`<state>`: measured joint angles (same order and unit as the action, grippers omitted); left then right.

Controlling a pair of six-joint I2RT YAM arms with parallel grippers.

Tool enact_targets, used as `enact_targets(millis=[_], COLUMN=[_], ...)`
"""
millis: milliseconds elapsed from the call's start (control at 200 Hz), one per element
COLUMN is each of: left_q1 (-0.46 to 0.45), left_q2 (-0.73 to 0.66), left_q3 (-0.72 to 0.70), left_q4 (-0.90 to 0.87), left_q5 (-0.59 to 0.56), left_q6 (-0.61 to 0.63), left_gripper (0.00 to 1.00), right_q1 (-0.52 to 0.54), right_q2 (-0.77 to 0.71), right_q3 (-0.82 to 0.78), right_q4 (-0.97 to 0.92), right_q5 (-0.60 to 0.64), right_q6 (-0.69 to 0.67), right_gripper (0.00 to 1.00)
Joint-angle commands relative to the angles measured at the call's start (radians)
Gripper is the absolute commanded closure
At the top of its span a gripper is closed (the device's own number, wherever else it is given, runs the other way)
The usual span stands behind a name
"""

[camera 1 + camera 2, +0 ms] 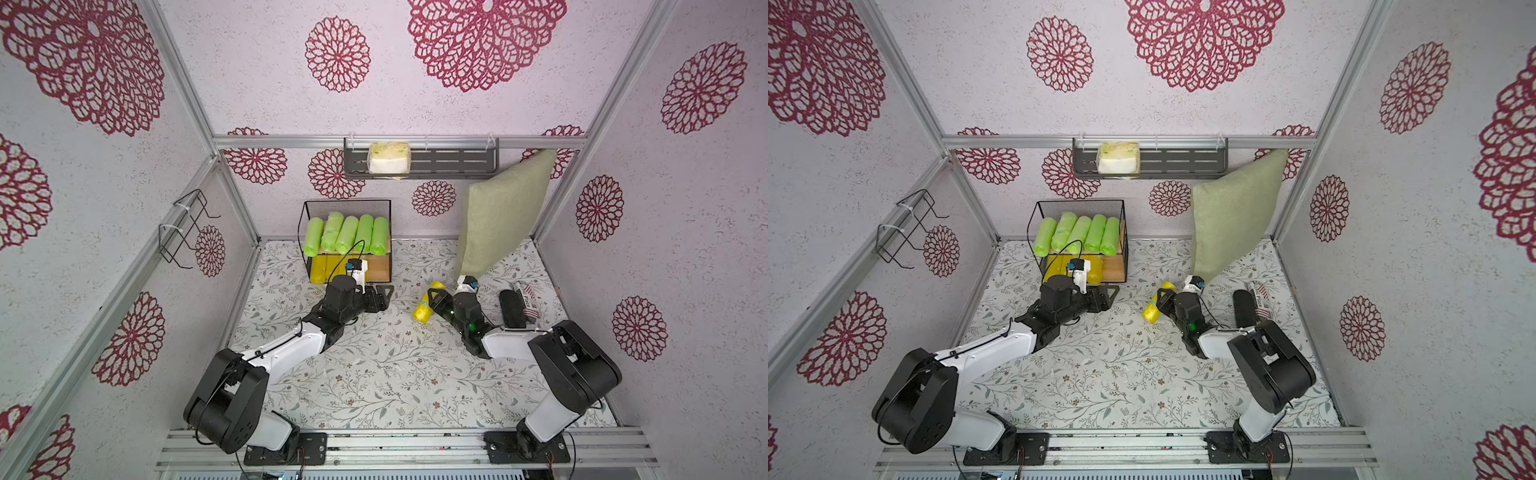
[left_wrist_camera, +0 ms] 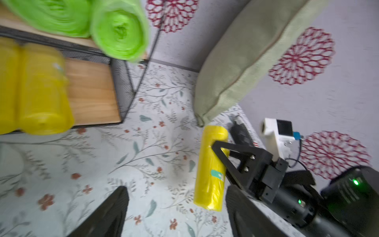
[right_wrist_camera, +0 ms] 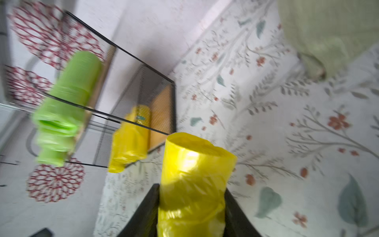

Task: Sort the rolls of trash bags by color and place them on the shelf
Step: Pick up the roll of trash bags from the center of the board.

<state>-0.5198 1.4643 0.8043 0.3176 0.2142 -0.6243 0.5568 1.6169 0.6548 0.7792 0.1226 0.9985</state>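
Listing one yellow roll (image 3: 194, 164), the only roll in view off the shelf (image 1: 349, 208): held above the table (image 1: 374, 374) between the two arms, well apart from the shelf front. Clamped about mid-length by the jaws of the right gripper (image 1: 433, 298), the film creasing where they press. Stock shelved: five green rolls (image 1: 345, 235) side by side on the top board (image 2: 20, 26); stored yellows (image 2: 41, 90) on the lower board (image 2: 92, 92), count hidden by the left arm (image 1: 291, 349), with bare wood free at the end nearer the cushion (image 1: 498, 216). Left gripper (image 2: 176, 190): jaws wide apart, empty, raised before the shelf. Handling, by judgement: light, soft wound film; yields under squeeze; slick skin, may slip or telescope if pinched near an end. Best hold: across the middle, firm but not crushing, axis level.
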Motion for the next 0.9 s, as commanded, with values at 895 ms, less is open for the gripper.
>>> enact_targets(millis=[895], left_q1=[-0.037], left_q2=[0.222], left_q3=[0.090], left_q4=[0.467], left_q5=[0.443], left_q6=[-0.368], left_gripper=[0.51], right_q1=[0.055], right_q2=[-0.209], right_q3=[0.032], right_q4=[0.237], right_q5=[-0.055], right_q6=[0.127], right_gripper=[0.57])
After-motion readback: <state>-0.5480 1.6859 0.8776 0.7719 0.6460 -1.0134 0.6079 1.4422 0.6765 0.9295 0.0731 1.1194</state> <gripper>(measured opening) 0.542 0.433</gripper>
